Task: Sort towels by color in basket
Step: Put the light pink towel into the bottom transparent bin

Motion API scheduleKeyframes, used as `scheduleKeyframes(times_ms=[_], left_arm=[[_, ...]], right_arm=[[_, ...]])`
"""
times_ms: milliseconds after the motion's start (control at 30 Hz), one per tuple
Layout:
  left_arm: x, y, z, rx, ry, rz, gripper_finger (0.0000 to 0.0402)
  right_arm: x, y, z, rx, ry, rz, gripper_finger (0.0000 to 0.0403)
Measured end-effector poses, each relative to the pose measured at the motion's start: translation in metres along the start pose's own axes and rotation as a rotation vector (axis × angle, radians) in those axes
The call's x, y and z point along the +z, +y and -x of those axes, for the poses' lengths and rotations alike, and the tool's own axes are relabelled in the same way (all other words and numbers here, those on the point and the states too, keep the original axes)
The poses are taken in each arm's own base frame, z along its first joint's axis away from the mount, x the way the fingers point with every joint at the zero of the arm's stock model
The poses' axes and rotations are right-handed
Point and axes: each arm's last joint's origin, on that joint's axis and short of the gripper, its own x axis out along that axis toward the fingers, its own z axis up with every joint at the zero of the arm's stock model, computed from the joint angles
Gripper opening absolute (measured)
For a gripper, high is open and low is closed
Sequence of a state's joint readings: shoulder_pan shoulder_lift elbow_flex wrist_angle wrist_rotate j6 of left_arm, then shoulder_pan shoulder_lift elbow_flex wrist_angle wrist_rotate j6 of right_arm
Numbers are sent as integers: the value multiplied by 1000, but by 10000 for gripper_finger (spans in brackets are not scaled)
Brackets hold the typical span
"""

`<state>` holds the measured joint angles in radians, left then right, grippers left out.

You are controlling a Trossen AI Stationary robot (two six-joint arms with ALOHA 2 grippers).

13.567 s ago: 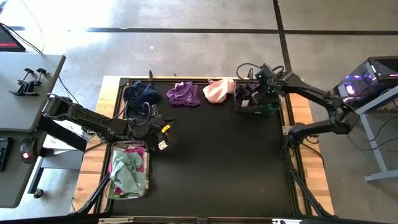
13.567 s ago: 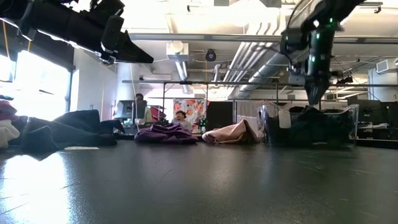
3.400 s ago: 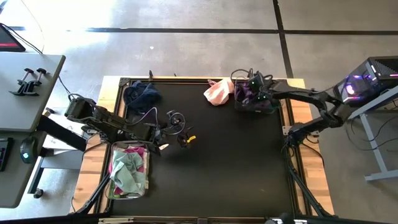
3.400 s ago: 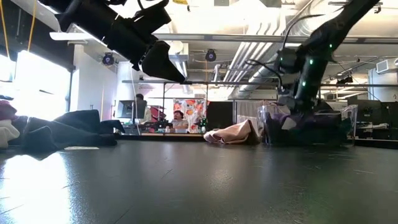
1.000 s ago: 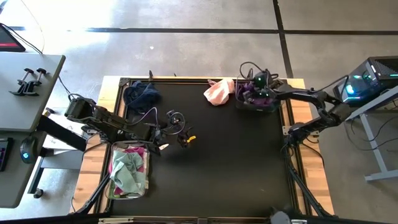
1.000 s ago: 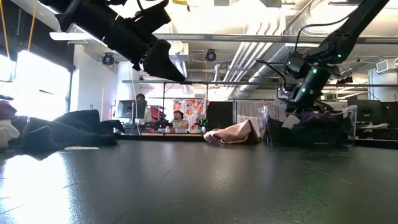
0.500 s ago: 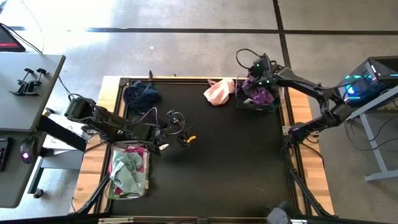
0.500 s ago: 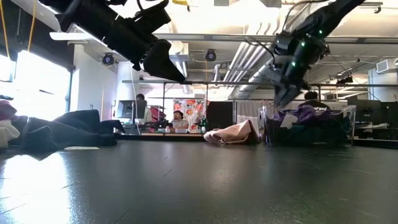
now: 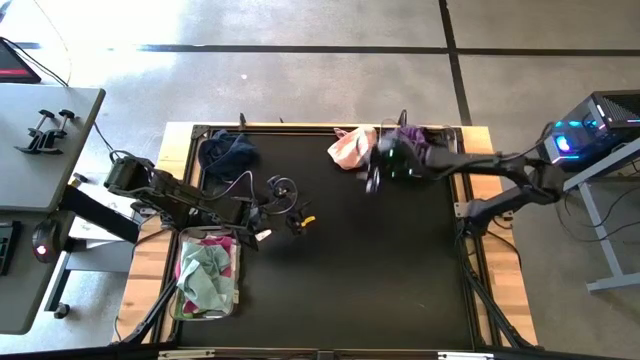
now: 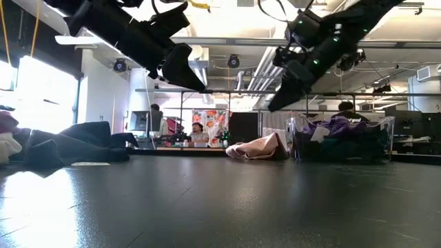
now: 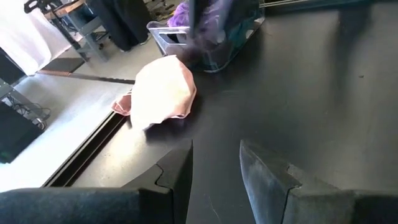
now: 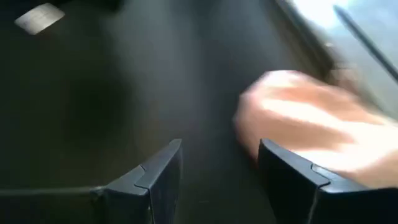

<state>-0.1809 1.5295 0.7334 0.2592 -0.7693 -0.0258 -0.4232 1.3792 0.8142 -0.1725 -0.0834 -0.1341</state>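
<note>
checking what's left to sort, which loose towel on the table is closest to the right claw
The pink towel: it lies on the mat just beside the open right claw. The only other loose one, the navy towel, sits at the far left corner.

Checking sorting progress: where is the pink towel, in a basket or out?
Out. The pink towel lies crumpled on the table, beside the clear basket holding the purple towel.

Pink towel [image 12: 311,124] motion-blurred in right wrist view; cut off at edge.
</note>
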Motion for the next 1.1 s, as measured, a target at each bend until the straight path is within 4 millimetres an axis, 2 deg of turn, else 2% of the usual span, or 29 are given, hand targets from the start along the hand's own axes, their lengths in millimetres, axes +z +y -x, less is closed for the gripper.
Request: scheduleKeyframes(times_ms=[133, 267, 333, 433, 567, 700, 967, 1100], left_arm=[[0, 2, -2, 9, 4, 35, 119], [0, 7, -6, 8, 11, 67, 119], [-1, 11, -10, 2, 18, 116, 119], [-1, 16, -24, 14, -9, 198, 119], [-7, 25, -54, -50, -47, 150, 121], [-6, 44, -91, -55, -18, 129, 143], [8, 77, -167, -212, 147, 131, 226], [5, 85, -196, -172, 252, 171, 246]], right_arm=[[-31, 42, -13, 96, 8, 60, 200], [-65, 73, -18, 64, -44, -6, 200], [-81, 89, -17, 65, -71, 13, 200], [-101, 111, -12, 97, -70, 75, 200], [-113, 130, -6, 103, -63, 69, 200], [-114, 138, -2, 59, -96, 82, 200], [-110, 133, -3, 3, -125, 68, 200], [-109, 133, -3, 0, -135, 61, 200]])
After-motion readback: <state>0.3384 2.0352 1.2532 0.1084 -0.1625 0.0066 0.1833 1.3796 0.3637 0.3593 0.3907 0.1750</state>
